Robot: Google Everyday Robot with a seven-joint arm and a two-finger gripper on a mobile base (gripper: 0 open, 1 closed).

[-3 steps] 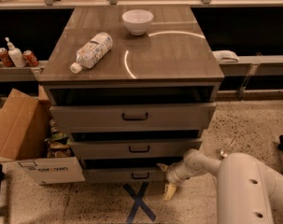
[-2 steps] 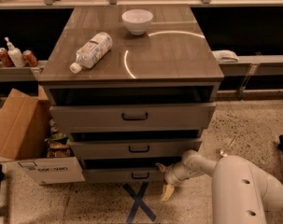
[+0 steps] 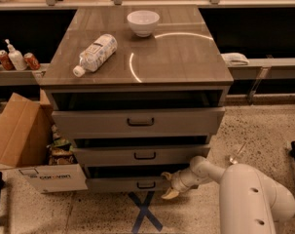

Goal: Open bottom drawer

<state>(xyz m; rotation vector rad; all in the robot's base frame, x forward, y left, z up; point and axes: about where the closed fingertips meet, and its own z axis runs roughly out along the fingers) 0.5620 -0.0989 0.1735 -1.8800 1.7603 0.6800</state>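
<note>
Up on the worktop (image 3: 186,57) a white bowl (image 3: 143,22) stands near the back edge and a plastic bottle (image 3: 95,53) lies on its side towards the left front corner. Left of the cabinet an open cardboard box (image 3: 20,135) sits on the floor, touching or almost touching the lower drawers on that side, with packets showing between box and cabinet. On the dark shelf behind it stand two cans and a pump bottle (image 3: 11,57). A blue tape cross (image 3: 144,212) marks the floor just in front of the cabinet. The top drawer (image 3: 137,122) and the middle drawer (image 3: 113,156) overhang the space below them, each with a dark gap above its front. The bottom drawer (image 3: 118,184) is the lowest and narrowest front, right above the floor, with its small dark handle (image 3: 146,185) at the middle. My gripper (image 3: 167,185) is low down at the right end of that front, just right of the handle, its two pale fingers (image 3: 170,194) spread one above the other. My white arm (image 3: 254,199) comes in from the lower right, and nothing lies between the gripper and the drawer.
</note>
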